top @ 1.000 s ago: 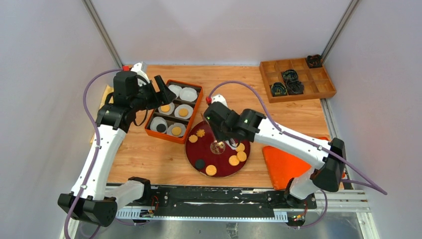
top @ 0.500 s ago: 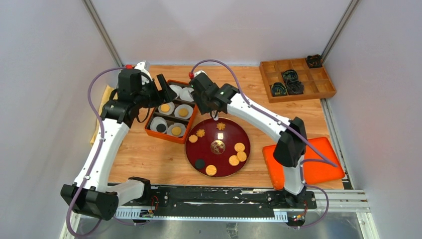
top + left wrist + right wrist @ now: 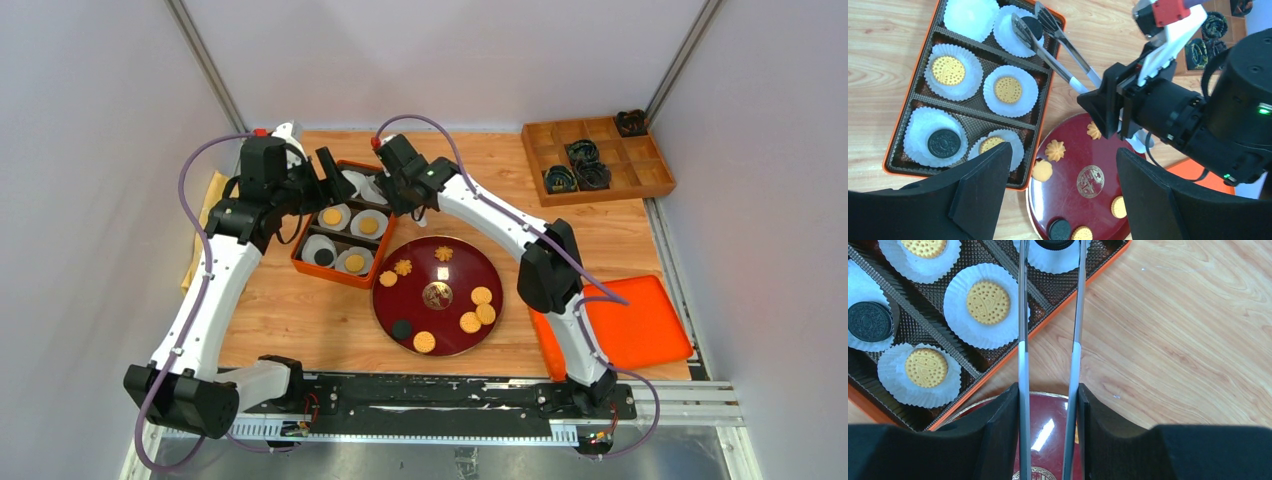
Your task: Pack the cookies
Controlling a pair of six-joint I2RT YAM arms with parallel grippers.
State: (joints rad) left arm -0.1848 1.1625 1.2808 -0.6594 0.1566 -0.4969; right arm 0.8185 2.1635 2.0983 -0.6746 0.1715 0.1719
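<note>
The right gripper (image 3: pixel 1049 407), near the orange tray (image 3: pixel 998 367), is clenched on tongs (image 3: pixel 1023 315) whose tips pinch a black cookie (image 3: pixel 1034 25) over a paper cup (image 3: pixel 1005 42); the cookie looks light, stiff and crumbly, so a gentle pinch at its rim seems best.

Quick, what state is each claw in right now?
Left claw: open, holding nothing.
Right claw: closed on the tongs, with a black cookie between their tips over a paper cup.
</note>
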